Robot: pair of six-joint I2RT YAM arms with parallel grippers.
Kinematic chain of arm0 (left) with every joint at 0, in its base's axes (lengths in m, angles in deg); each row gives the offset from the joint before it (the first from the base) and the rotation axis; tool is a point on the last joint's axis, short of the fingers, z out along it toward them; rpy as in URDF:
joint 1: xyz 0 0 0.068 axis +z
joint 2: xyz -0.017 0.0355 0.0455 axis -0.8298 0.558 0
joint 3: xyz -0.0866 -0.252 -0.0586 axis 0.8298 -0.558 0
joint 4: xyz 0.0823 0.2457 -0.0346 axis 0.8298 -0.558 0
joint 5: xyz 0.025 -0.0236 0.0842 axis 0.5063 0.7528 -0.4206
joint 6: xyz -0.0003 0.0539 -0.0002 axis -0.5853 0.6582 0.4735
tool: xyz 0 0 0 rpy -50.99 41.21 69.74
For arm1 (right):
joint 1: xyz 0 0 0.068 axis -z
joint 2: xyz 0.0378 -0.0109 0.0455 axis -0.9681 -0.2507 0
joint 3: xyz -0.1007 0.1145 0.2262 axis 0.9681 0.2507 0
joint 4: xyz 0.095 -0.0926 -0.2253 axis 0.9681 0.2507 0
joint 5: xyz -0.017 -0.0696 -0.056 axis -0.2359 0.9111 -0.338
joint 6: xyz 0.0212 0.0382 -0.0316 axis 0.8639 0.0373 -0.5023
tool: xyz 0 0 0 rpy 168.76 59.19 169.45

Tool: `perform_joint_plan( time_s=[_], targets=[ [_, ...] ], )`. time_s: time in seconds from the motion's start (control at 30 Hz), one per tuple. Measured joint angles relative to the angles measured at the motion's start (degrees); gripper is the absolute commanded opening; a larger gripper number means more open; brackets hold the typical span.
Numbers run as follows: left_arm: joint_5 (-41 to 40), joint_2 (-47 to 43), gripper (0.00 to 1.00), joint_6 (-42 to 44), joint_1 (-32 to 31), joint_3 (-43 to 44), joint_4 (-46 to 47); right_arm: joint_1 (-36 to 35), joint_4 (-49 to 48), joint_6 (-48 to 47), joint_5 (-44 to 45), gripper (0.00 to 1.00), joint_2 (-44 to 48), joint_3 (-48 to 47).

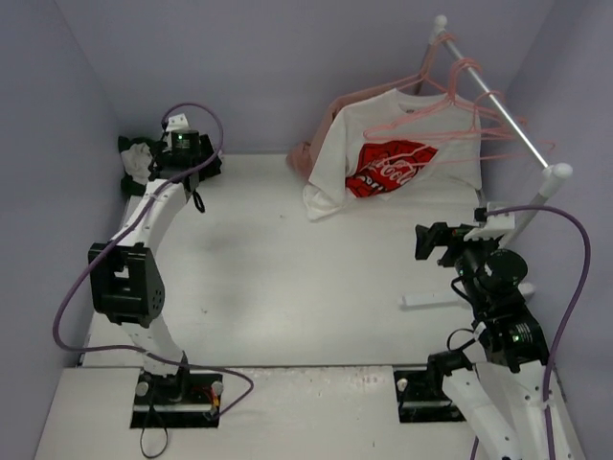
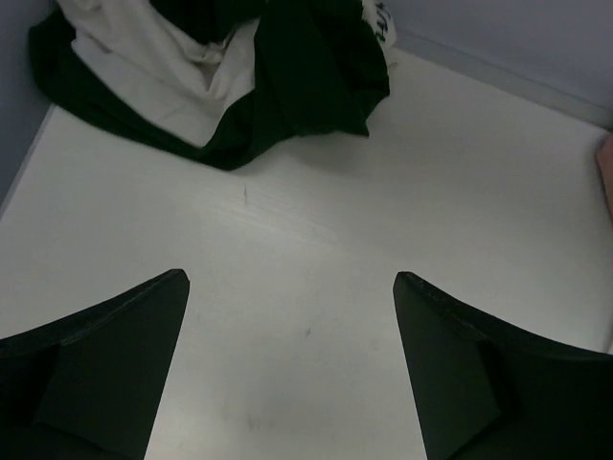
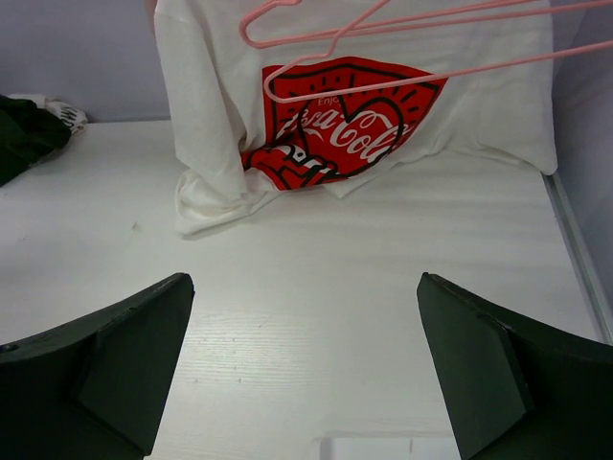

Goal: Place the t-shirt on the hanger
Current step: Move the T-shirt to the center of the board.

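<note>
The t-shirt, dark green and white, lies crumpled in the far left corner of the table. In the left wrist view the t-shirt is bunched ahead and to the left of my left gripper. That gripper is open above bare tabletop, a short way from the cloth. Empty pink hangers hang on the rail at the far right. My right gripper is open and empty over the table, facing the rack. From the right wrist, a hanger crosses the top, well beyond the gripper.
A white t-shirt with a red logo hangs from the metal rail, its hem resting on the table. A pale pink garment shows behind it. A small white strip lies near the right arm. Purple walls close in the table.
</note>
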Motion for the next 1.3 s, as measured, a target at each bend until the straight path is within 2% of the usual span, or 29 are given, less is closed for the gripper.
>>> perform_joint_plan(
  time_s=[0.33, 0.4, 0.43, 0.47, 0.5, 0.53, 0.57, 0.63, 0.73, 0.9, 0.97, 1.03, 1.07, 1.13, 1.17, 1.23, 1.3],
  targets=[
    [-3.3, 40.4, 0.84, 1.6, 2.7, 40.5, 0.5, 0.0, 0.8, 1.9, -6.3, 1.0, -4.4, 0.2],
    [-3.7, 46.1, 0.78, 0.3, 3.5, 44.5, -0.2, 0.0, 1.4, 2.3, -7.4, 1.0, -5.5, 0.2],
    [-3.8, 48.2, 0.68, -0.4, 3.9, 45.3, -0.5, 0.0, 1.9, 2.4, -7.9, 1.0, -6.0, 0.2],
    [-3.7, 49.9, 0.53, -1.2, 4.3, 45.8, -1.0, 0.0, 2.3, 2.6, -8.4, 1.0, -6.4, 0.2],
    [-3.4, 51.9, 0.23, -1.9, 4.9, 46.8, -1.5, -0.1, 2.7, 2.9, -8.9, 1.0, -6.6, 0.2],
    [-2.9, 53.6, 0.07, -2.1, 5.3, 47.8, -1.6, -0.1, 3.1, 3.2, -9.5, 1.0, -6.6, 0.2],
    [-2.7, 54.7, 0.0, -2.0, 5.8, 49.2, -1.3, -0.1, 3.5, 3.6, -9.9, 1.0, -6.6, 0.2],
    [-0.3, 55.0, 0.0, -2.6, 6.6, 50.3, -1.0, -0.2, 3.8, 4.4, -10.4, 1.0, -6.6, 0.2],
    [3.7, 50.5, 0.0, -3.8, 6.9, 42.5, 1.2, -0.3, 3.9, 5.6, -10.4, 1.0, -6.4, 0.2],
    [5.5, 30.9, 0.0, -4.8, 2.9, 13.8, 4.2, -0.3, 4.1, 6.7, -10.3, 1.0, -7.6, 0.0],
    [6.2, 21.6, 0.0, -6.5, -2.1, 3.1, 3.3, -0.4, 4.3, 6.8, -10.3, 1.0, -9.0, -0.7],
    [7.0, 12.0, 0.02, -8.9, -9.8, -5.7, 2.7, -0.4, 4.3, 6.8, -10.3, 1.0, -10.4, -1.5],
    [7.3, 7.6, 0.1, -10.1, -14.3, -8.9, 2.2, -0.4, 4.2, 6.8, -10.2, 1.0, -11.0, -1.7],
    [7.5, -0.1, 0.45, -12.4, -23.8, -13.8, 1.9, -0.4, 4.3, 6.6, -10.4, 1.0, -12.1, -1.9],
    [7.7, -3.2, 0.54, -13.3, -27.9, -15.6, 1.5, -0.4, 4.3, 6.6, -10.6, 1.0, -12.5, -1.9],
    [7.8, -9.0, 0.63, -14.6, -35.0, -18.4, 0.2, -0.4, 4.3, 6.5, -11.4, 1.0, -13.0, -1.8],
    [7.4, -13.6, 0.66, -15.6, -37.4, -20.1, -1.7, -0.7, 4.1, 6.4, -12.0, 1.0, -13.1, -1.2]
  ],
)
